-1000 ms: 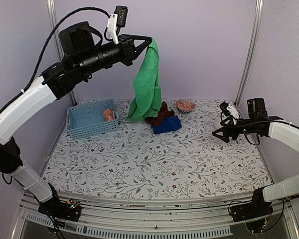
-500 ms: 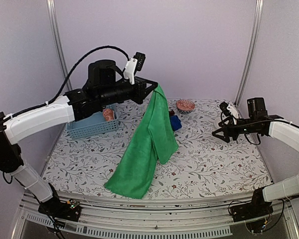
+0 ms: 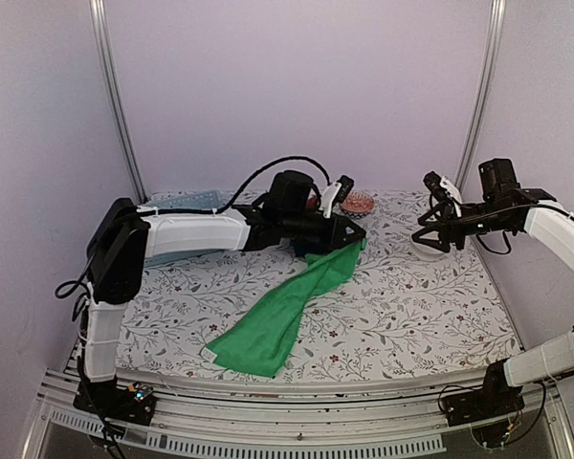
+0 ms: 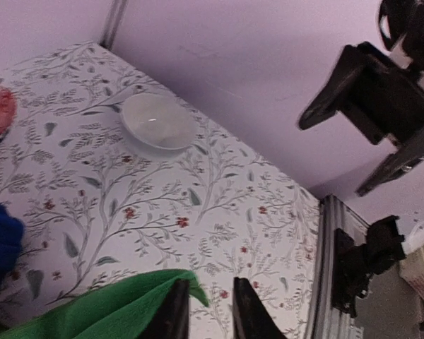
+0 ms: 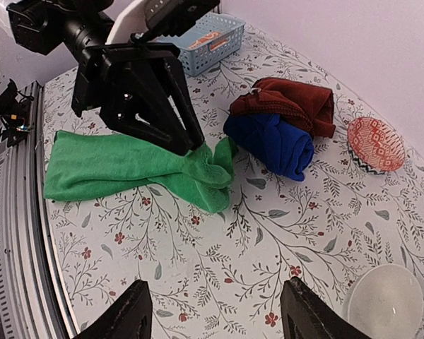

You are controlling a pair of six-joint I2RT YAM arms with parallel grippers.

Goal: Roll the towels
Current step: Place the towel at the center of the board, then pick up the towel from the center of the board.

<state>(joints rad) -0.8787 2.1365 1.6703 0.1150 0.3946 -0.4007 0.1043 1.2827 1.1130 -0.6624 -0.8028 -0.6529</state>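
Spreading the green towel (image 3: 287, 311) on the counter (image 3: 411, 316) looks like the step in hand. It lies nearest as one creased strip, its far end bunched at the left gripper (image 5: 198, 145), whose jaws stand a sliver apart; whether they pinch cloth I cannot tell. Next: smooth it, then roll from one end. Right of it the right gripper (image 5: 213, 282) hangs wide, empty. Beyond it are one blue towel (image 5: 272, 145) touching one rust-brown towel (image 5: 290, 102), one orange towel (image 5: 208, 40) in one basket (image 5: 198, 62), and two bowls (image 5: 385, 304).
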